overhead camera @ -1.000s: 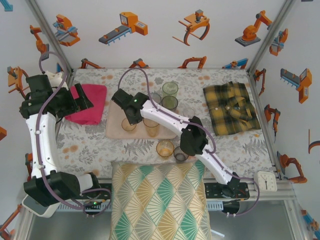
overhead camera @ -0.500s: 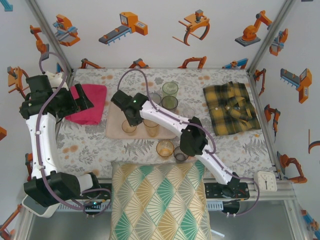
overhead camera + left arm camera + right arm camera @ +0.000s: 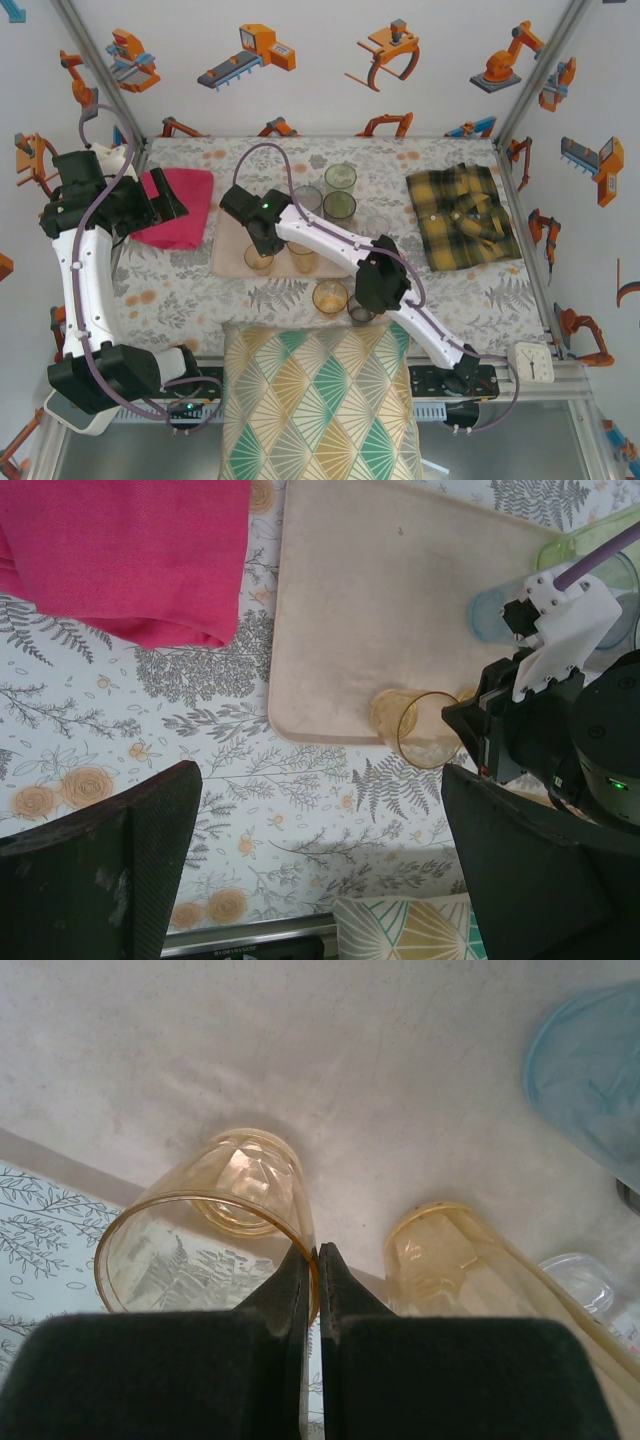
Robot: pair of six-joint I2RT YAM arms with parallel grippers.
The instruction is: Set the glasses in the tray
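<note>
Eased left and toward the near edge with the right gripper [image 3: 312, 1257], bringing the amber glass [image 3: 205, 1245] to the near-left corner of the tray [image 3: 380, 600] — base now on the tray, just inside the rim. Pinching its wall between nearly closed fingers. Holding the left gripper [image 3: 320, 825] wide and empty beside the pink cloth [image 3: 120, 550]. Probably ready for release — then on to the next glass [image 3: 330, 297] out on the table.

Glass [image 3: 422, 742] on tray [image 3: 400, 600] at near edge; cloth [image 3: 120, 550] left of tray
</note>
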